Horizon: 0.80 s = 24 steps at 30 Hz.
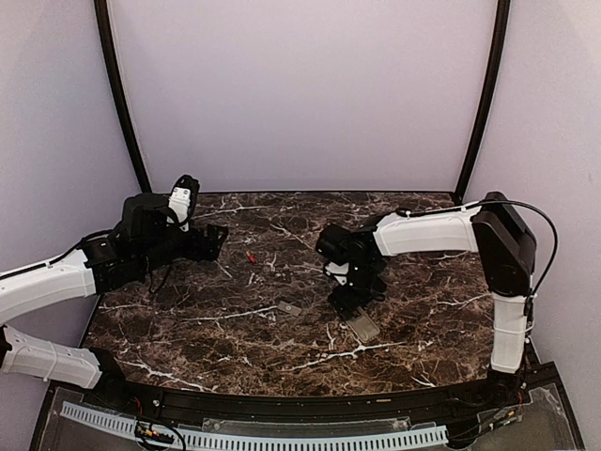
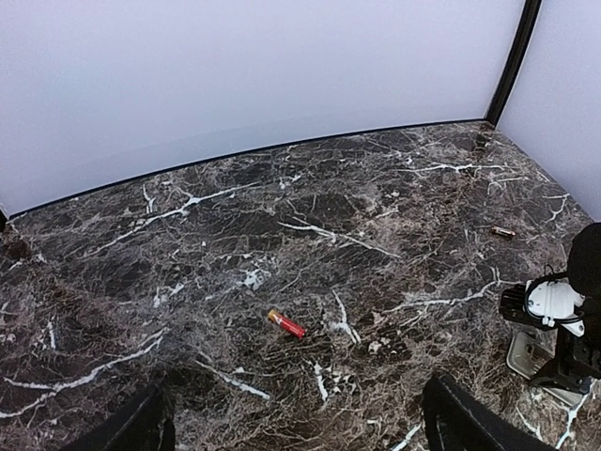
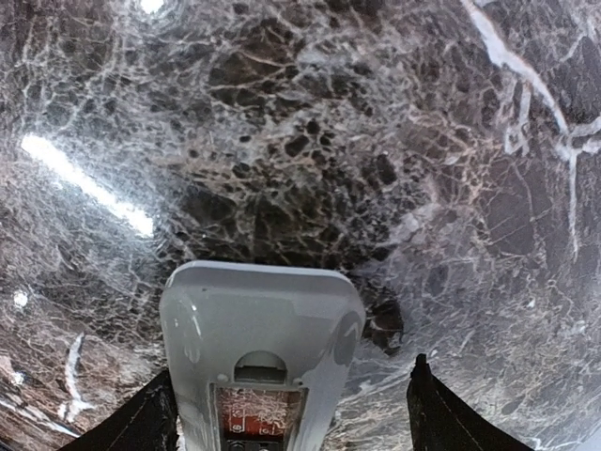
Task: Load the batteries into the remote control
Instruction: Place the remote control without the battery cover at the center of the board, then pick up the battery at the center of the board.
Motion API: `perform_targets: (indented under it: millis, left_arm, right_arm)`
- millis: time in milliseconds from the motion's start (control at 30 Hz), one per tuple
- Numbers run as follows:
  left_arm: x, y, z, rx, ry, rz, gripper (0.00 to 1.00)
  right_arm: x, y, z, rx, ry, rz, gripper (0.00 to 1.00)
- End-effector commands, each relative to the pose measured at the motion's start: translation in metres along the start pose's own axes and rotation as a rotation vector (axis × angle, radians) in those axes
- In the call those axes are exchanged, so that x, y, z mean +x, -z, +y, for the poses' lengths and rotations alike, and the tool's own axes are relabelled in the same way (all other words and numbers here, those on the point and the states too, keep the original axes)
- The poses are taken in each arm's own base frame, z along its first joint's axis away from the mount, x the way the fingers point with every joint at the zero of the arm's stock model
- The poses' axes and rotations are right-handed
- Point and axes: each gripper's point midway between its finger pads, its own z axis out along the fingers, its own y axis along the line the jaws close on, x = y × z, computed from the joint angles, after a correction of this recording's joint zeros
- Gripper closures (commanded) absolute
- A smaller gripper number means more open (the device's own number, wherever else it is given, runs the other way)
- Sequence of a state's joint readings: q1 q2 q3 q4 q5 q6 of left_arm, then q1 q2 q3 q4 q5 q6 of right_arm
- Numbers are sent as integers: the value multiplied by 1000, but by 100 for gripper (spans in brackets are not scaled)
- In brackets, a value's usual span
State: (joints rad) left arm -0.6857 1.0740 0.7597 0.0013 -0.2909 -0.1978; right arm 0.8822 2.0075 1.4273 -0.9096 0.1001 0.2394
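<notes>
The remote control [image 3: 263, 324] lies back up on the marble, its battery compartment uncovered with something red [image 3: 258, 413] inside. My right gripper [image 3: 293, 418] stands open over it; the left finger is next to the remote's edge and the right finger is well apart from it. The top view shows the remote [image 1: 362, 327] just below the right gripper [image 1: 352, 293]. A red battery [image 2: 286, 323] lies loose on the table ahead of my left gripper [image 2: 300, 434], which is open and empty. That battery [image 1: 250, 256] sits just right of the left gripper [image 1: 214, 241]. A second, darker battery [image 2: 502, 231] lies far right.
A small flat grey cover piece [image 1: 289, 307] lies on the marble table [image 1: 188, 310] between the arms. White walls and two dark posts close off the back. The right arm's gripper [image 2: 562, 319] shows at the right edge of the left wrist view.
</notes>
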Motion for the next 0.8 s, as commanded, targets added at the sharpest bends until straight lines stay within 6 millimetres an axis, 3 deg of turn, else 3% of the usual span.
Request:
perform_targets:
  millis: [0, 100, 167, 300, 467, 567, 767]
  left_arm:
    - [-28, 5, -9, 81, -19, -48, 9]
    - [-32, 6, -7, 92, -51, -45, 9]
    - [-35, 3, -5, 102, -51, -48, 9]
    - [-34, -18, 1, 151, 18, -35, 9]
    - [-42, -42, 5, 215, 78, -38, 11]
    - [-41, -55, 1, 242, 72, -18, 12]
    - [-27, -58, -1, 267, 77, 10, 13]
  right_arm:
    - [-20, 36, -18, 47, 32, -102, 19]
    - [-39, 64, -50, 49, 11, -204, 22]
    - [-50, 71, -80, 73, -12, -237, 27]
    - [-61, 58, -136, 84, -73, -207, 30]
    - [-66, 32, -188, 75, -134, -177, 30]
    - [-64, 21, -207, 35, -176, -182, 30]
    - [-59, 3, -204, -12, -135, -200, 29]
